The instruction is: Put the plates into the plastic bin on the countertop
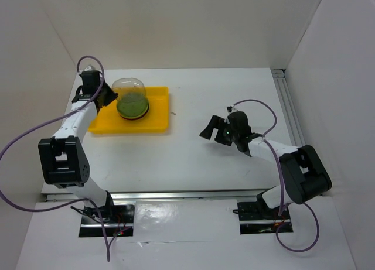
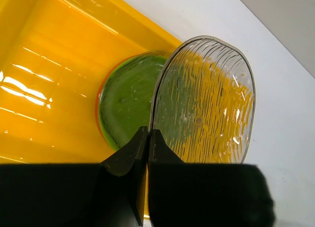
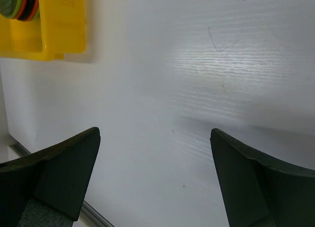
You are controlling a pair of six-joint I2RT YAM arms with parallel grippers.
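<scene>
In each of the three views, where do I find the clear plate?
Top external: upper left, clear plate tilted over the yellow bin, pinched by the left gripper.
Left wrist: centre right, its lower rim pinched.
Right wrist: not visible.
Shared landmark: the yellow bin.

We see a robotics lab test cell: a plain white worktop [image 1: 199, 164] boxed in by bare white walls [image 1: 176, 24], a left arm [image 1: 63, 159] and right arm [image 1: 302, 175] bolted at its near edge, loose purple cables [image 1: 90, 57], and an aluminium rail [image 1: 289, 106].
</scene>
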